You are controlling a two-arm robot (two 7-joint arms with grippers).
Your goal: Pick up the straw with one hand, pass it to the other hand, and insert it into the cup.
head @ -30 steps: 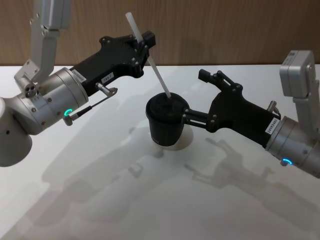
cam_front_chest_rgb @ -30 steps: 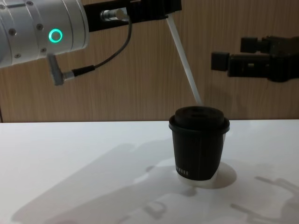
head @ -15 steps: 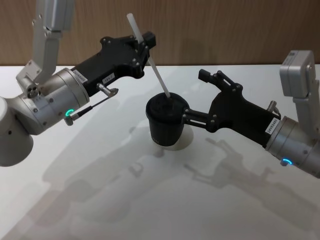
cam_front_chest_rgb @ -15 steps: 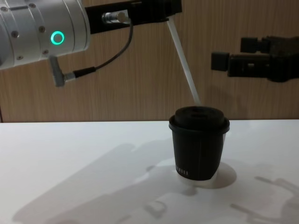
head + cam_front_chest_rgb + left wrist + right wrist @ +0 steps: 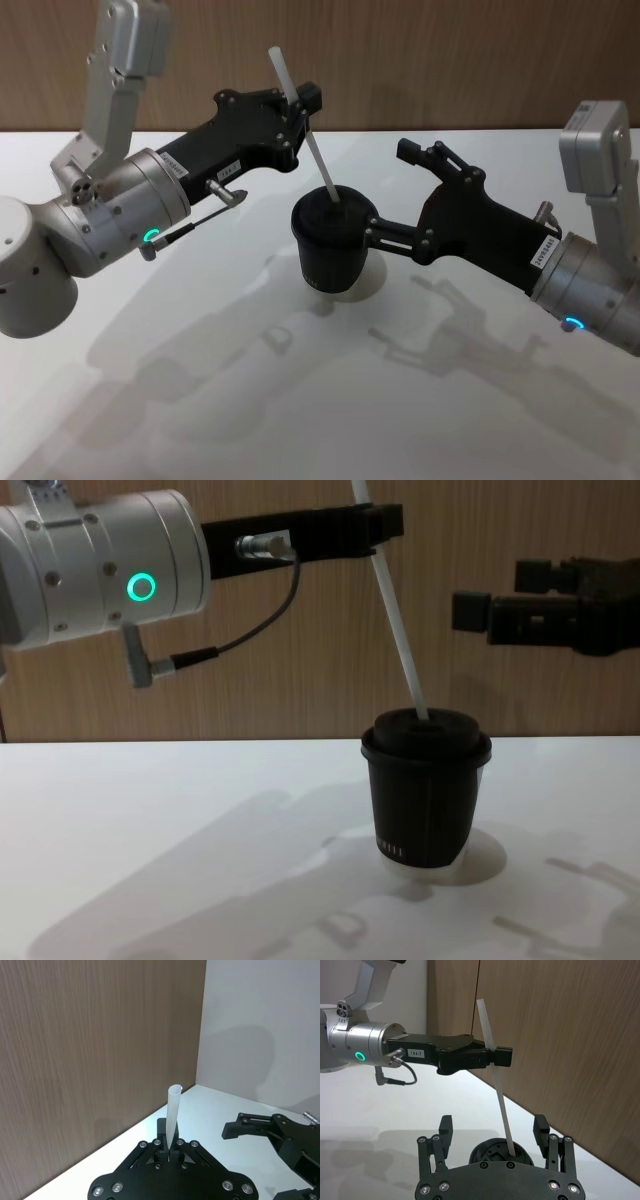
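The white plastic straw (image 5: 305, 130) is clamped near its upper part in the left hand (image 5: 297, 103), above and just beside the black coffee cup (image 5: 334, 244) on the white counter (image 5: 200, 400). Its long axis runs steeply down, leaning toward the cup; the lower tip meets the domed lid (image 5: 427, 728), though whether it has entered the hole cannot be told. Light, thin and smooth, it will likely flex or slip, so a hold nearer the tip would steer better. The right hand (image 5: 418, 178) waits just beside the cup, fingers apart and empty.
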